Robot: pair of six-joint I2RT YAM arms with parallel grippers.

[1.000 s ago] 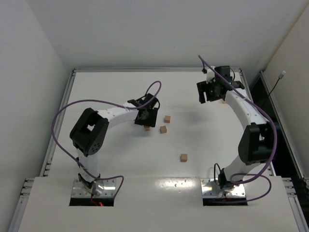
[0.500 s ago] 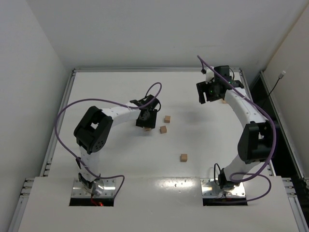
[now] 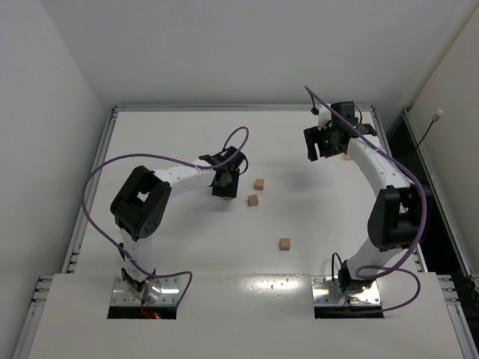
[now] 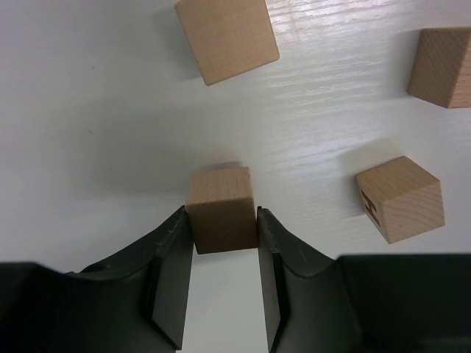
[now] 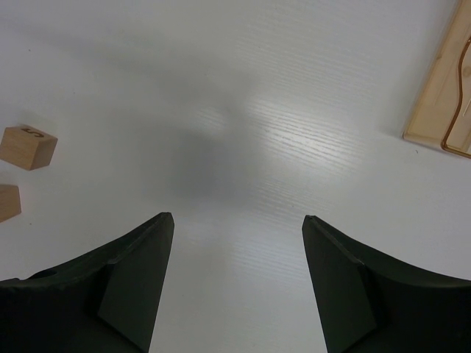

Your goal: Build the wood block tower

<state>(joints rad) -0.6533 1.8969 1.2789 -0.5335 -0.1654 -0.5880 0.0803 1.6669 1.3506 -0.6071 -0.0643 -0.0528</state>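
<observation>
- Our right gripper (image 5: 235,220) hangs spread wide, holding nothing.
- Our left gripper (image 4: 222,220) is pinching one wood block (image 4: 221,198), a plain tan cube, low at the white table (image 4: 88,110).
- We see a second block (image 4: 227,37) just ahead, with a third block (image 4: 441,66) and a marked block (image 4: 401,198) off to the side, none touching.
</observation>
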